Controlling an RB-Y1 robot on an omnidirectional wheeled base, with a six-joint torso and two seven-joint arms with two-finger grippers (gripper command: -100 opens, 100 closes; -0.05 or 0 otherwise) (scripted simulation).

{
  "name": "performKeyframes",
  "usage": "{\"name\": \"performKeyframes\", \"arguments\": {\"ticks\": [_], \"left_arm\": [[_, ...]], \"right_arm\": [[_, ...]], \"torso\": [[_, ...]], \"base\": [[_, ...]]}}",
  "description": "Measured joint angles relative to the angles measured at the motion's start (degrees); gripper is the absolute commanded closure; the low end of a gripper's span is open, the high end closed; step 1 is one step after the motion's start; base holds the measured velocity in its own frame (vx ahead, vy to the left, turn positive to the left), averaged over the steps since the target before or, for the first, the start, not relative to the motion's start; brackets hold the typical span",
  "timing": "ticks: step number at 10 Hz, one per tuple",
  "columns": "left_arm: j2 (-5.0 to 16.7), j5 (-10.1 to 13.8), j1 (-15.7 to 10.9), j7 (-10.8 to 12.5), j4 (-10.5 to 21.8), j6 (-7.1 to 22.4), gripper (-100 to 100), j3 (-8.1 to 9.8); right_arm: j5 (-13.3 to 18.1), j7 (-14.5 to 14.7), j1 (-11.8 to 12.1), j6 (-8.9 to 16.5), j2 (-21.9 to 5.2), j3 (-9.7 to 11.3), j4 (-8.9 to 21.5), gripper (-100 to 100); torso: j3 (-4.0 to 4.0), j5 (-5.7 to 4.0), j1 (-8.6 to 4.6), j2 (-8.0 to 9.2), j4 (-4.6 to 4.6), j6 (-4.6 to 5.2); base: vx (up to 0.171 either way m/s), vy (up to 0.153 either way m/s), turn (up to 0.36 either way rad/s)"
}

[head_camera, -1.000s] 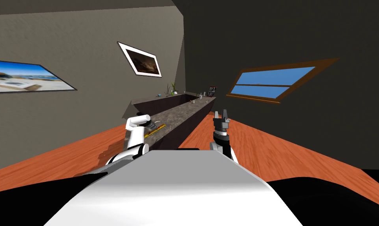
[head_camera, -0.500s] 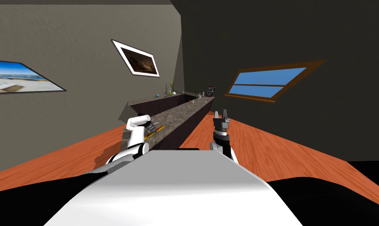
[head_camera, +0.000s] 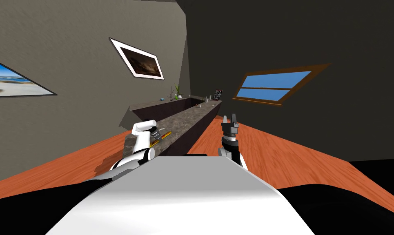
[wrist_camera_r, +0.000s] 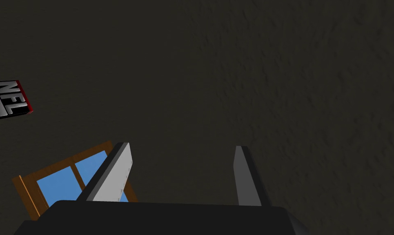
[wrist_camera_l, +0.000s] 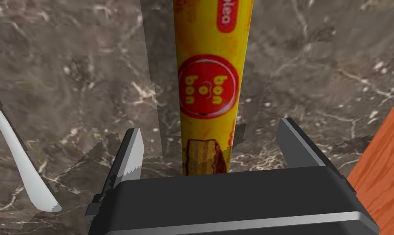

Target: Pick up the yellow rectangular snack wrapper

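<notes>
My left gripper (wrist_camera_l: 210, 126) stands wide open over the brown marble counter (wrist_camera_l: 69, 73), with the yellow snack wrapper (wrist_camera_l: 208, 81) flat between its fingers and touching neither. The wrist camera reads the wrapper's red "bon bon" roundel and a white utensil (wrist_camera_l: 16, 159) alongside. The head camera catches my right gripper (head_camera: 229, 119), also open, raised beside the counter.

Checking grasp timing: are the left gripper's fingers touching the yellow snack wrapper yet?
Apart. The left wrist view shows the left gripper's fingers open, with marbled countertop visible between each and the yellow snack wrapper.
</notes>
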Motion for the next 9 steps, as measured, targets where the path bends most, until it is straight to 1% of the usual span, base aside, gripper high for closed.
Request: {"name": "performKeyframes", "arguments": {"ticks": [1,2,3,4,7,8,9], "left_arm": [[-0.07,-0.22,-0.04,0.01,0.15,1.24,-100,0.01],[-0.08,-0.25,-0.06,0.02,0.17,1.51,0,0.01],[-0.08,-0.24,-0.05,0.02,0.17,1.48,-100,0.01],[-0.20,-0.27,0.10,-0.11,1.24,0.45,-100,-0.11],[-1.06,-0.48,0.84,-0.27,2.98,-2.49,-100,-0.61],[-1.07,-0.49,0.84,-0.29,3.06,-2.71,100,-0.62],[-1.02,-0.50,0.82,-0.29,3.03,-2.72,100,-0.61]], "right_arm": [[0.00,0.00,0.00,0.00,0.00,0.00,0.00,0],[0.00,0.00,0.00,0.00,0.00,0.00,0.00,0],[0.00,0.00,0.00,0.00,0.00,0.00,0.00,0],[0.00,0.00,0.00,0.00,0.00,0.00,0.00,0],[0.00,0.00,0.00,0.00,0.00,0.00,0.00,0],[0.00,0.00,0.00,0.00,0.00,0.00,0.00,0],[0.00,0.00,0.00,0.00,0.00,0.00,0.00,0]], "torso": [[0.03,-0.02,-0.04,0.04,0.02,0.01],[0.03,-0.02,-0.07,0.03,0.02,0.00],[0.02,-0.03,-0.08,0.02,0.01,0.00],[0.01,-0.03,-0.10,0.00,0.01,0.00],[0.00,-0.02,-0.11,-0.01,0.00,0.00],[-0.03,0.01,-0.05,-0.04,-0.02,0.02],[-0.04,0.03,-0.05,-0.04,-0.04,0.01]], "base": [[-0.004,0.005,-0.012],[0.000,0.000,0.000],[0.005,-0.005,0.016],[0.008,-0.009,0.028],[0.004,-0.004,0.013],[0.000,0.000,0.000],[0.000,0.000,0.000]]}}
